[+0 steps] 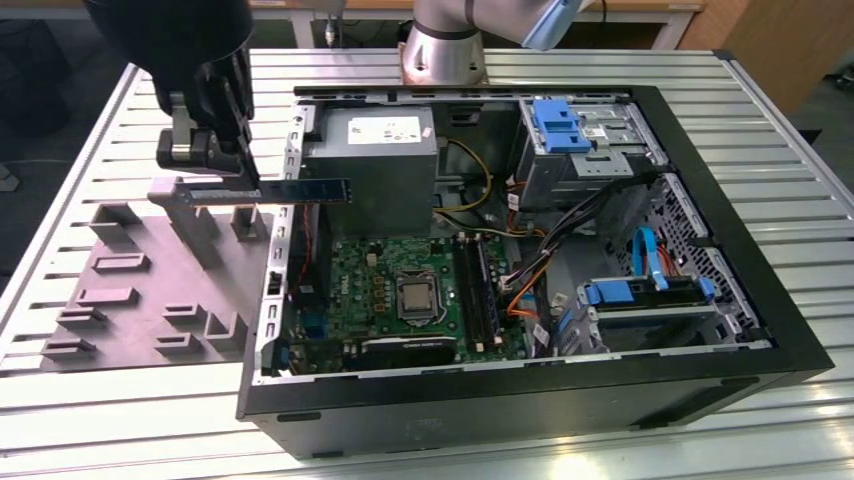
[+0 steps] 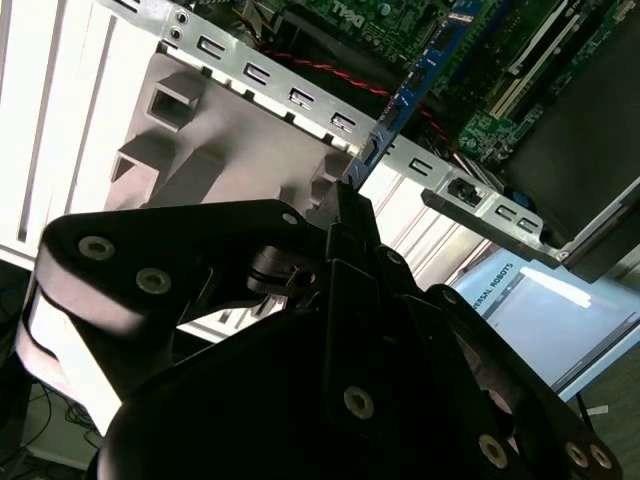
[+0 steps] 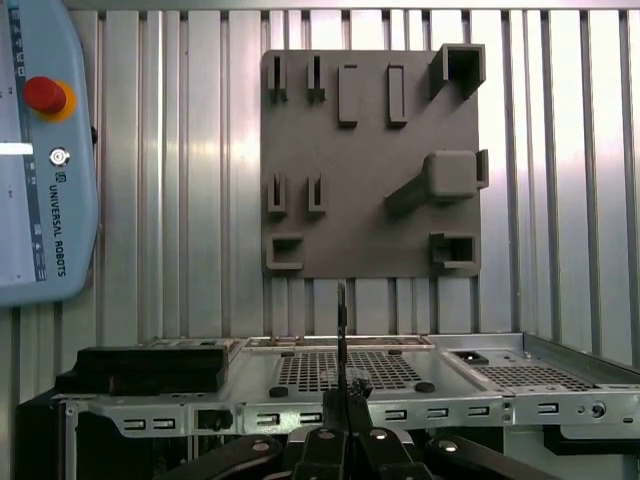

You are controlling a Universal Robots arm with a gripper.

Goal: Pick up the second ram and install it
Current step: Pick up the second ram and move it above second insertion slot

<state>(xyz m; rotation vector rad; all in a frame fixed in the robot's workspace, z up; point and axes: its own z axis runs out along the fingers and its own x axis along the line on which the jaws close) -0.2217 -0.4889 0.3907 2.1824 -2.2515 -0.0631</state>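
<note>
The second ram [image 1: 304, 189] hangs in the air, level, with its long side running toward the exterior view's right. The pincer [image 1: 243, 172] grips it near its middle, its fingers closed flat on the strip. One end reaches across the near wall of the open computer case [image 1: 534, 400] and shows in front of the grey power supply [image 1: 368, 150]; whether it touches either cannot be told.

In the second wrist view the second ram [image 2: 410, 85] runs away from the pincer [image 2: 347, 205] as a blue-edged bar crossing the case's slotted metal rim. In the first wrist view it stands edge-on as a thin dark line [image 3: 341, 330] above the pincer [image 3: 341, 425].

Beneath the other end, the light grey fixture plate [image 1: 147, 300] lies just beside the case, and its uprights rise near the pincer.

Inside the case the green board [image 1: 387, 280] is open from above. Its long black slots [image 1: 473, 285] sit well apart from the ram, toward the exterior view's right, with orange and yellow cables [image 1: 523, 290] just beside them.

Everything rests on a ribbed metal counter [image 1: 120, 420]. A control tablet [image 3: 40, 150] lies on the counter in the first wrist view.
</note>
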